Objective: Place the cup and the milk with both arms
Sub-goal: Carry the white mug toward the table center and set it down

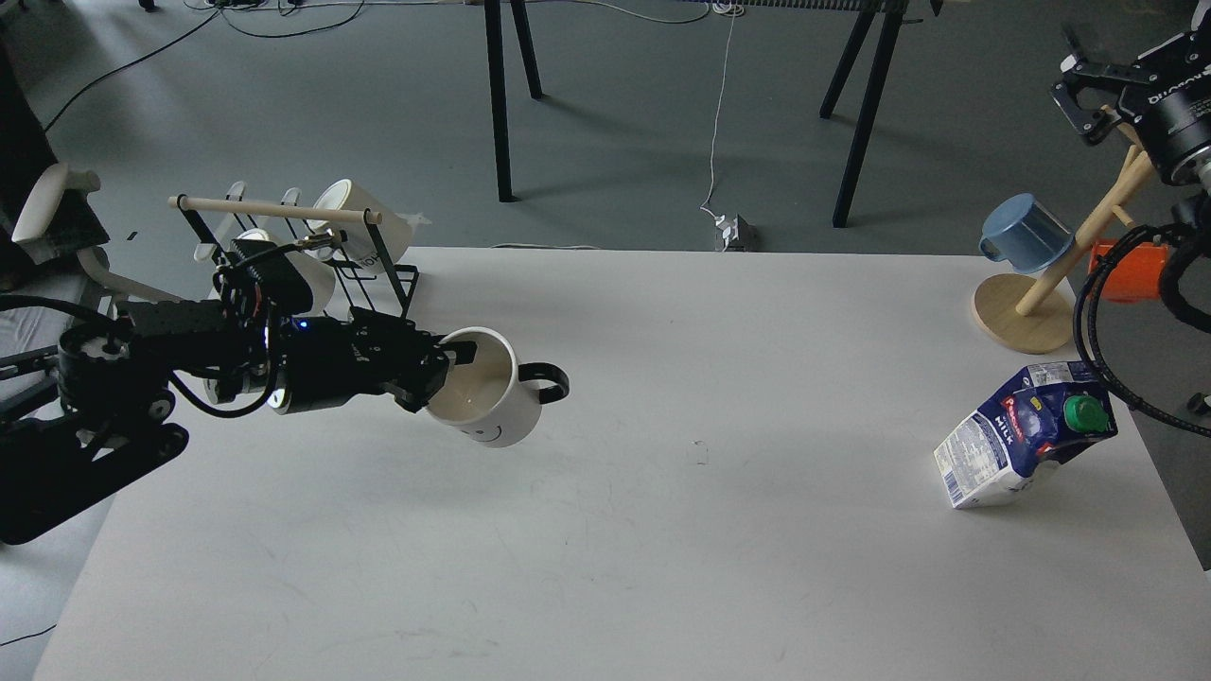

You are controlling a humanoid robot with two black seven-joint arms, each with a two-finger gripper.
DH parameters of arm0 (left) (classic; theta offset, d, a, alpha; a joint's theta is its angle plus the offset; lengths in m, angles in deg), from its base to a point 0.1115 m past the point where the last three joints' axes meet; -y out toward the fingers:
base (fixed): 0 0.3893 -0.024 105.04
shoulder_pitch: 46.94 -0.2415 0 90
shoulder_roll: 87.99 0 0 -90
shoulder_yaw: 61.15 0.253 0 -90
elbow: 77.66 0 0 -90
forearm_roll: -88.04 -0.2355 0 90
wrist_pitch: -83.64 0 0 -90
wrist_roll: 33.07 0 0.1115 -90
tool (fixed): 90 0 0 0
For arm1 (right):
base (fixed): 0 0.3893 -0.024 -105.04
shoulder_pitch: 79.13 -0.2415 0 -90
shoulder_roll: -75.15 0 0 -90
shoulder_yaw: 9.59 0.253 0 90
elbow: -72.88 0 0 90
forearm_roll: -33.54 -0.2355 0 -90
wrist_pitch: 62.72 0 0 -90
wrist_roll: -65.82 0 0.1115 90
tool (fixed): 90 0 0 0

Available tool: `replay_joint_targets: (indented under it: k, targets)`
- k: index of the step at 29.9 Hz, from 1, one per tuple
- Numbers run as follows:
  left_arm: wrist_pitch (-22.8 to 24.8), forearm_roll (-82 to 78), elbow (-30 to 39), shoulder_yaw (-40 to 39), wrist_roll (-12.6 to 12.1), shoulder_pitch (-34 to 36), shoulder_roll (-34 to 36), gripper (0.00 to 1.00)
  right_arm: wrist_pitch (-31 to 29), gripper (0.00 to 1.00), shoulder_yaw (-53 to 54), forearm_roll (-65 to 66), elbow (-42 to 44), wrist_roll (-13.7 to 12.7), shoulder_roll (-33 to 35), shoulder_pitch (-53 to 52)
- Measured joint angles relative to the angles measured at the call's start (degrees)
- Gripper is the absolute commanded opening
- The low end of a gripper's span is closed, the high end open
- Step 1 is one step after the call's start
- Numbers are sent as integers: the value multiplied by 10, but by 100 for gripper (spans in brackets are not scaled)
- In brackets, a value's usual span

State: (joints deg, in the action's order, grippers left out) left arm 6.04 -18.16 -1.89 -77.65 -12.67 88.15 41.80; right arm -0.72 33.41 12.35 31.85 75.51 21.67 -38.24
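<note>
The cup (492, 402), a white mug with a black handle and a small smiley face, hangs tilted above the left-middle of the white table (662, 530), handle pointing right. My left gripper (449, 371) is shut on its rim, one finger inside the mug. The milk (1017, 437), a dark blue and white carton with a green cap, stands upright on the table near the right edge. My right gripper (1079, 87) is high at the far right, above and behind the milk, open and empty.
A black wire rack (383, 284) with white mugs stands at the back left, partly behind my left arm. A wooden stand (1017, 320) holding a blue cup (1026, 232) stands at the back right. A chair (47, 213) is left of the table.
</note>
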Motion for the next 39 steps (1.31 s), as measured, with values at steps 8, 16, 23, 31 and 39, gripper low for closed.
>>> replay_joint_targets:
  k: [8, 16, 23, 31, 39]
  targets:
    - [38, -134, -36, 6, -68, -3, -155, 8, 0, 99, -14, 0, -2, 1, 11, -20]
    - [72, -188, -85, 10, -85, -25, -262, 10, 0, 99, -44, 2, -1, 1, 24, -34]
    - [74, -188, -123, 10, -92, -27, -323, 12, 0, 99, -95, 3, 2, 1, 18, -85]
    - [75, -188, -151, 8, -90, -32, -324, 17, 0, 99, -98, 4, 4, 2, 13, -87]
    - [71, -188, -148, 5, -91, -33, -319, 58, 0, 99, -98, 4, 6, 3, 4, -87]
